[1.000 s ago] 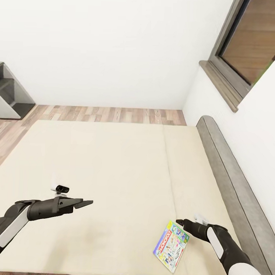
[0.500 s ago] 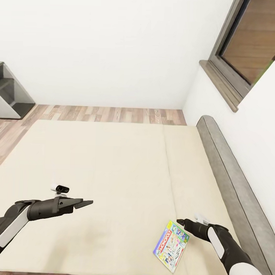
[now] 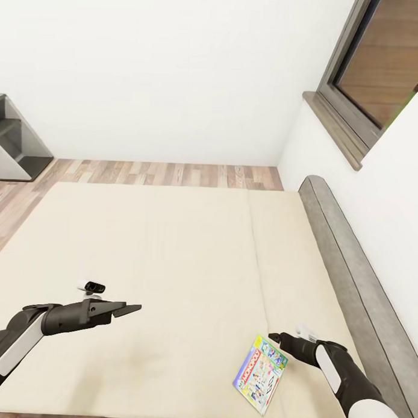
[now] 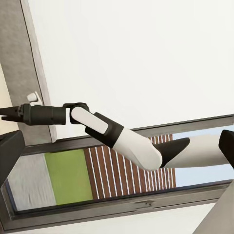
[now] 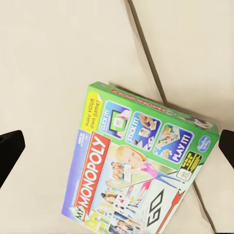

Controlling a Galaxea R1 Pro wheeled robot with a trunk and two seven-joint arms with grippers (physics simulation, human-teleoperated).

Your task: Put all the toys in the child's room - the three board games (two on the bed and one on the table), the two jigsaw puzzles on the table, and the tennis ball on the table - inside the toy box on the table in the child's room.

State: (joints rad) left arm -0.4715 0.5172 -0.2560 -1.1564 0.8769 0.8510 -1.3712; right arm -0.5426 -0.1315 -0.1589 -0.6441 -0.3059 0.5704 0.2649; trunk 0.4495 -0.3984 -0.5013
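One Monopoly board game (image 3: 260, 374) flat on bed (image 3: 171, 256); right gripper (image 3: 275, 339) spread wide beside it, left gripper (image 3: 132, 309) wide too.

White wall (image 3: 178, 69), wood-plank floor (image 3: 168, 173) running along its foot, dark shelf unit (image 3: 15, 143) standing at the far left, grey-framed window (image 3: 383, 64) with a wide sill (image 3: 335, 129) set in the right-hand wall.
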